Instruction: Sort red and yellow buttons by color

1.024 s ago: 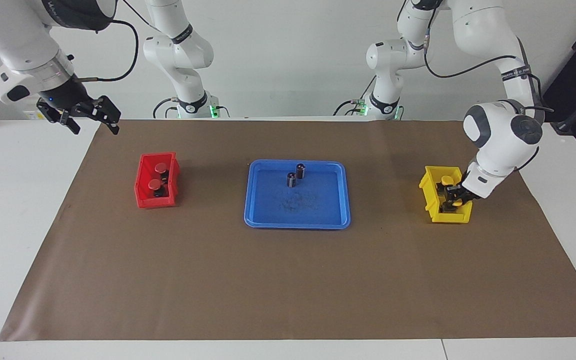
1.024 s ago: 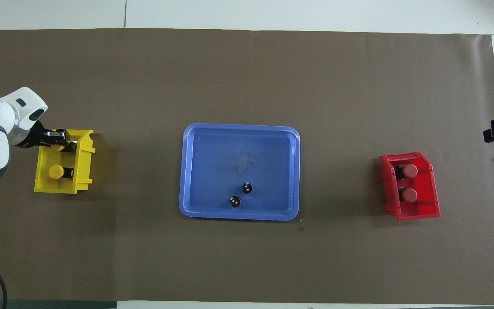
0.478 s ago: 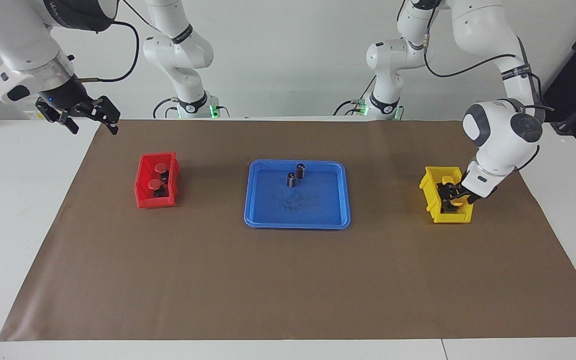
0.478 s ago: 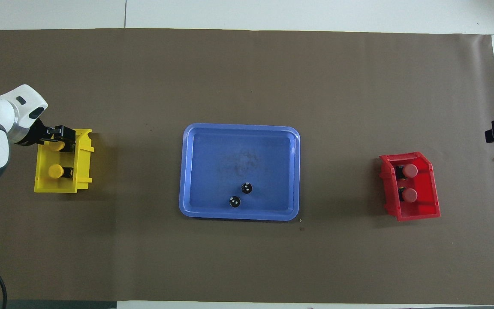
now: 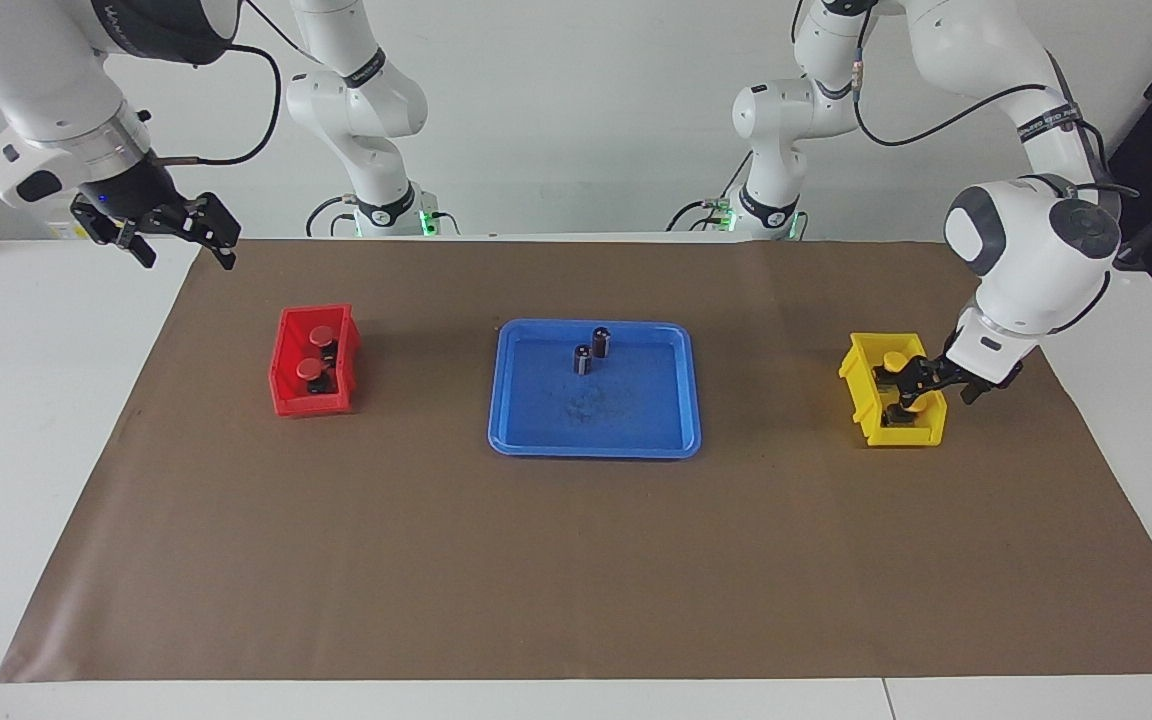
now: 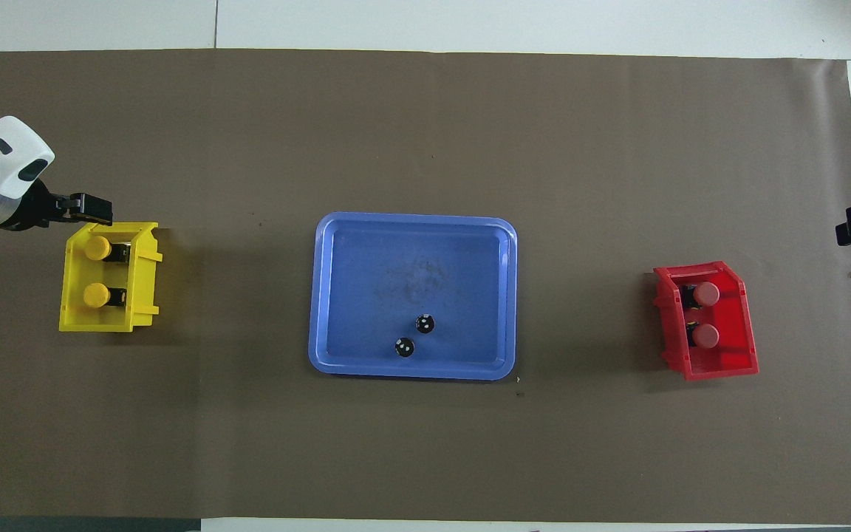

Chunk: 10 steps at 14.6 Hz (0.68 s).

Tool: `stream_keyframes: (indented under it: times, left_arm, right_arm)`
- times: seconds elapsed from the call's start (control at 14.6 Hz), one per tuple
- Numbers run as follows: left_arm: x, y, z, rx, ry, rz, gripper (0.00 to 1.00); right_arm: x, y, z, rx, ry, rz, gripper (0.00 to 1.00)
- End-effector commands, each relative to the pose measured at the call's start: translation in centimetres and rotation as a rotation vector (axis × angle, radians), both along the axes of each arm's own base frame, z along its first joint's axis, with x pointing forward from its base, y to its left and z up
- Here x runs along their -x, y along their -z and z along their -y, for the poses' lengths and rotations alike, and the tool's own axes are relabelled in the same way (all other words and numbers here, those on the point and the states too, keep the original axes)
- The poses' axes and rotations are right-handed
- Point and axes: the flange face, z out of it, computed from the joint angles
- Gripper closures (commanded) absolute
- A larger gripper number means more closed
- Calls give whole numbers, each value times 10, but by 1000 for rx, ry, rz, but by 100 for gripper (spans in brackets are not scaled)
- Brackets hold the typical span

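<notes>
Two yellow buttons [image 6: 98,248] [image 6: 95,295] lie in the yellow bin [image 6: 143,273] at the left arm's end of the table. Two red buttons [image 6: 705,293] [image 6: 705,335] lie in the red bin [image 6: 739,355] at the right arm's end. My left gripper [image 5: 939,385] hangs open just over the yellow bin's [image 5: 861,385] edge and holds nothing. In the overhead view the left gripper [image 6: 94,210] is apart from both yellow buttons. My right gripper [image 5: 181,235] waits open, high over the table corner near the red bin [image 5: 286,395].
A blue tray [image 5: 536,430] sits mid-table between the two bins. Two dark upright cylinders [image 5: 601,341] [image 5: 583,359] stand in it, at the side nearer the robots. Brown paper covers the table.
My left gripper let go of a yellow button inside the yellow bin, then rose and drew off the bin. The button stayed in the bin. The right arm held still.
</notes>
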Motion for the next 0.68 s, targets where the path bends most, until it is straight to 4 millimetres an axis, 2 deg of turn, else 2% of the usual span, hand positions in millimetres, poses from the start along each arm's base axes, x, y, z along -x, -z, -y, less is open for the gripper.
stream_keyframes:
  times: [0.0, 0.14, 0.34, 0.55, 0.61]
  left_arm:
    - [0, -32, 2, -20, 18, -7, 0]
    - [7, -54, 2, -21, 16, 8, 0]
    - [29, -95, 3, -21, 13, 7, 0]
    - [44, -125, 27, -18, 47, -29, 0]
    - [45, -132, 28, -17, 47, -43, 0]
  right_arm:
    - [1, -2, 0, 17, 7, 12, 0]
    - [1, -2, -1, 15, 8, 8, 0]
    - [1, -2, 0, 15, 10, 9, 0]
    - [1, -2, -1, 15, 10, 6, 0]
    - [1, -3, -1, 15, 10, 8, 0]
